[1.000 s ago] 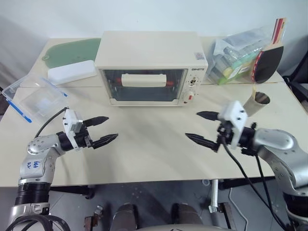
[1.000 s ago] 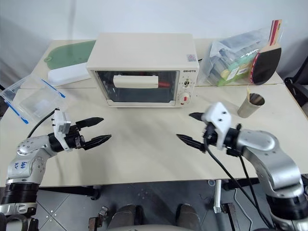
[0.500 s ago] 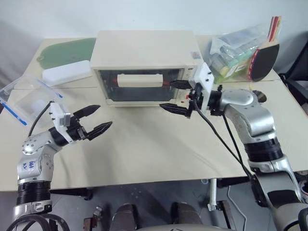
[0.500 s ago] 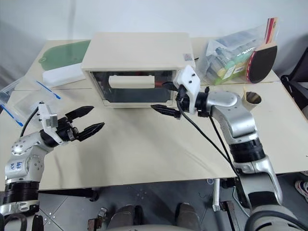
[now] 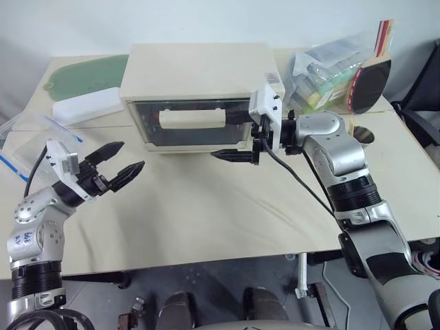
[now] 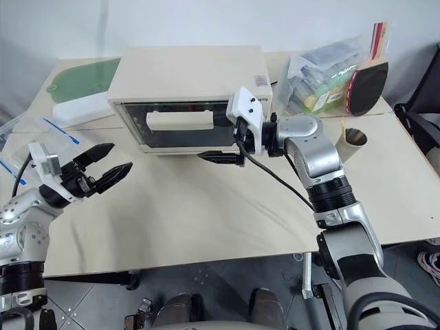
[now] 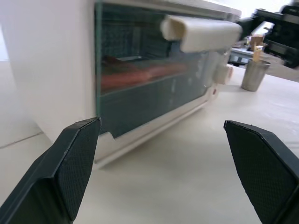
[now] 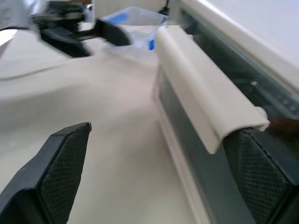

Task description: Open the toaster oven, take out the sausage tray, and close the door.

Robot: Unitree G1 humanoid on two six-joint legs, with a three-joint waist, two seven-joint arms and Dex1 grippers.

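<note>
Cream-white toaster oven (image 5: 199, 79) sits mid-table w/ door (image 5: 189, 127) slightly ajar, sausage tray inside barely legible thru glass, right claw (image 5: 237, 137) spread wide at the handle's (image 5: 192, 117) right end, left claw (image 5: 117, 162) open, well apart.

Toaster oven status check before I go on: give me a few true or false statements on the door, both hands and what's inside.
1. The door of the toaster oven is shut. False: it has just begun to open.
2. The right hand is clamped on the handle. False: its fingers are open, with the handle's end near the upper finger and nothing held.
3. The left hand is open above the table, to the left of the oven and apart from it. True.
4. The sausage tray is out on the table. False: it is inside, and red sausages show through the glass.
5. A metal cup stands to the oven's right. True.
</note>
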